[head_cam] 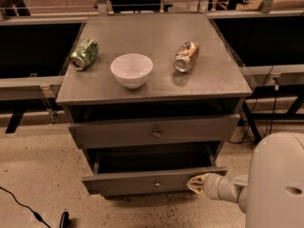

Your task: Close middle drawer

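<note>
No text, label or number can be read anywhere.

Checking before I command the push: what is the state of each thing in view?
middle drawer: pulled out, open.
top drawer: looks slightly ajar.
gripper: at the right end of the middle drawer's front.
white bowl: upright, empty.
green can: lying on its side.
brown can: lying on its side.

Bowl [132, 70] between left can [84, 53] and right can [186, 56] on cabinet [142, 32]; gripper [195, 183] at right end of middle drawer [123, 182].
</note>
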Robot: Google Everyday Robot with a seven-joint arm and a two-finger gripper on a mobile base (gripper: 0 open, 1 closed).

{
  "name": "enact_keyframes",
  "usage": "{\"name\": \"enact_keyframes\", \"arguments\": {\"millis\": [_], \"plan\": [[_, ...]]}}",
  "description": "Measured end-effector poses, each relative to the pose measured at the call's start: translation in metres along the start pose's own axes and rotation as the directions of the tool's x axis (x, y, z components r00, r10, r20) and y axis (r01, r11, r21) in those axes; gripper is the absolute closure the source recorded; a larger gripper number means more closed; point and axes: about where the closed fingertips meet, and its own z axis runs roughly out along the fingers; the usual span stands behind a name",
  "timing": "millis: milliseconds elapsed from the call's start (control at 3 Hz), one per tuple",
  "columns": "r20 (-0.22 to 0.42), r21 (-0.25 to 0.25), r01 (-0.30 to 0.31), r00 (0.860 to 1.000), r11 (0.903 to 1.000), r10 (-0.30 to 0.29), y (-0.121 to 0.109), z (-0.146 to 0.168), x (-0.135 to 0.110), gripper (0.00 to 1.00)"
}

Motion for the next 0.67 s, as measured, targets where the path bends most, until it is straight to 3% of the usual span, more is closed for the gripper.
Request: {"name": "enact_keyframes", "arguments": {"millis": [667], "plan": [[0.012, 0.000, -0.001, 1.000, 1.0000, 0.001, 0.0043, 0.0070, -0.0013, 1.00]]}}
